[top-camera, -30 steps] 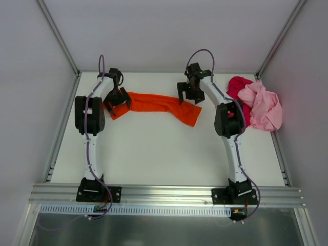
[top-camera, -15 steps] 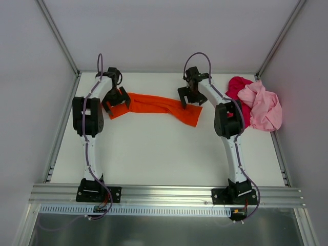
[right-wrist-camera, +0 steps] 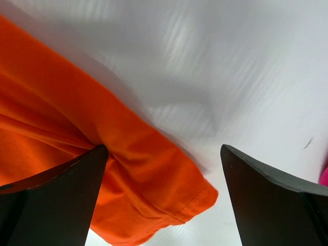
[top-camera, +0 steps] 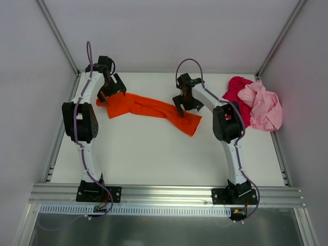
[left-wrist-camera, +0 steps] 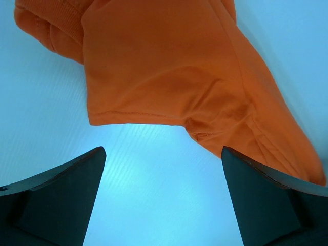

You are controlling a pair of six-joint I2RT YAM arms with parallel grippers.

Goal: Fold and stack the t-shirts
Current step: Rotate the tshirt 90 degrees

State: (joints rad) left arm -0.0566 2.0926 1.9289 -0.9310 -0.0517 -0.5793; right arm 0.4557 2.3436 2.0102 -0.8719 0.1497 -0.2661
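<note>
From my station the white table (top-camera: 154, 154) fills most of the overhead view. I take the orange t-shirt (top-camera: 148, 106) as my reference: it lies across the far half as a long, rumpled band, its left end near the left wall and its right end dipping toward me at mid-table. It is not folded.

Well to the right of the orange t-shirt, against the right wall, the pink t-shirt (top-camera: 264, 108) sits crumpled in a heap. It lies partly over the red t-shirt (top-camera: 237, 87), which shows at the heap's far-left side.

The left gripper (top-camera: 110, 88) hangs over the orange t-shirt's left end. Its fingers are spread wide and hold nothing. On its wrist camera I see bare table between them and a stitched hem just beyond.

The right gripper (top-camera: 184, 105) is over the orange t-shirt's right end, also released. One finger presses down on the cloth and the other is above bare table.
</note>
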